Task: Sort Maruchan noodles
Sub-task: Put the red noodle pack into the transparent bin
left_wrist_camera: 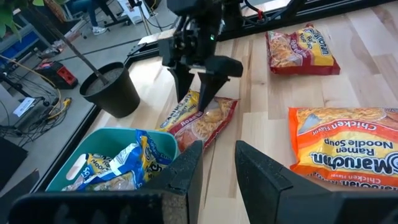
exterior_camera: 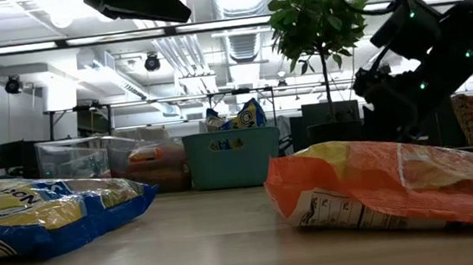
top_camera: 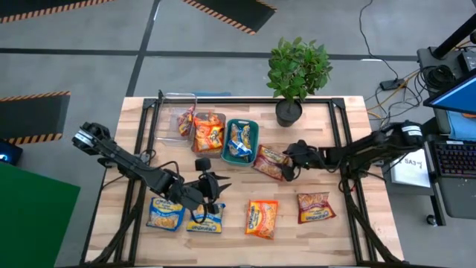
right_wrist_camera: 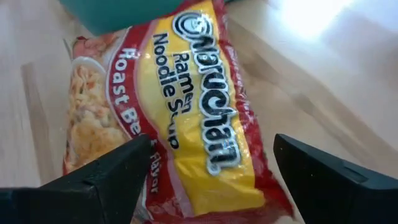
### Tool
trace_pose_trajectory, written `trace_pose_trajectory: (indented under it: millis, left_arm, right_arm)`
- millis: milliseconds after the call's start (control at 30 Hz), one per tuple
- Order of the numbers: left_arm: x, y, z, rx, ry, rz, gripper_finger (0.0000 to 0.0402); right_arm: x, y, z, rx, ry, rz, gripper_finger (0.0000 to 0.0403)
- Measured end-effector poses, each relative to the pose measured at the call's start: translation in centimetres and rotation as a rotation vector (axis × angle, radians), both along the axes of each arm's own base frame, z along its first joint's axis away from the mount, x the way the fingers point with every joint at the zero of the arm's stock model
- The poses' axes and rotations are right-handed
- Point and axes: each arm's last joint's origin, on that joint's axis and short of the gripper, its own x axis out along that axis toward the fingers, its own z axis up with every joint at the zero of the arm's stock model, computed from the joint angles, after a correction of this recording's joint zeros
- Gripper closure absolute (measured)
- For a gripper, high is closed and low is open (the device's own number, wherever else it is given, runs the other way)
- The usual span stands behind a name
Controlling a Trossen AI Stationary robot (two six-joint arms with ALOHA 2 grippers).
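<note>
Along the table's (top_camera: 349,223) near edge, four Maruchan packets lie loose and unsorted: two blue-and-yellow packets (top_camera: 165,214) and (top_camera: 205,219) toward the near left corner, an orange chicken packet (top_camera: 262,218) at the middle, and a red packet (top_camera: 315,208) to its right. The left gripper (top_camera: 209,195) hovers well above the second blue packet with its fingers (left_wrist_camera: 186,177) a narrow gap apart and nothing between them.

Farther in, at the table's middle, a red roast-beef packet (top_camera: 272,161) lies flat just beside the teal bin (top_camera: 239,141). The right gripper (top_camera: 295,158) is poised over it, fingers (right_wrist_camera: 106,177) spread wide to either side of the wrapper and not yet closed on it; by my judgement this packet is next to be picked.

Toward the far edge, three bins stand in a row: the clear bin (top_camera: 178,112) holds at least one reddish packet, the grey bin (top_camera: 209,131) holds orange packets, and the teal bin holds blue-and-yellow ones. A potted plant (top_camera: 296,74) stands at the far edge to their right.

Sorting seems partly done: some packets are binned, five remain on the wood.
</note>
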Motion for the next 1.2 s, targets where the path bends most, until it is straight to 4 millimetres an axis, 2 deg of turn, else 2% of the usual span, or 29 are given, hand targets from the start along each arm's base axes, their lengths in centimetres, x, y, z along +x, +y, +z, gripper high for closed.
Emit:
trace_pose_trajectory:
  millis: [100,200,400,567,733,967,1200]
  left_arm:
    - [0.0,0.1,0.0,0.000,0.000,0.002,0.0325]
    - [0.0,0.1,0.0,0.000,-0.001,0.003,0.0325]
    - [0.1,0.1,0.0,-0.002,-0.004,0.005,0.0325]
    - [0.1,0.1,0.1,-0.004,-0.009,0.004,0.0325]
    - [0.0,-0.1,0.6,-0.003,-0.042,-0.012,0.0325]
    - [0.1,-0.1,1.9,0.053,-0.101,-0.056,0.0325]
    - [0.4,-0.6,2.4,0.052,-0.185,-0.209,0.0325]
  right_arm:
    - [0.5,0.0,-0.6,0.012,0.017,0.014,0.0082]
    - [1.1,0.1,-1.1,0.013,0.041,0.033,0.0110]
    - [1.5,0.2,-1.0,0.028,0.050,0.086,0.0223]
    - [1.1,0.3,0.0,0.057,0.031,0.128,0.0316]
    - [0.3,0.5,2.0,0.066,0.024,0.160,0.0360]
    - [0.3,1.4,7.1,-0.009,-0.075,0.247,0.0359]
    - [0.8,3.4,12.3,-0.175,-0.203,0.359,0.0374]
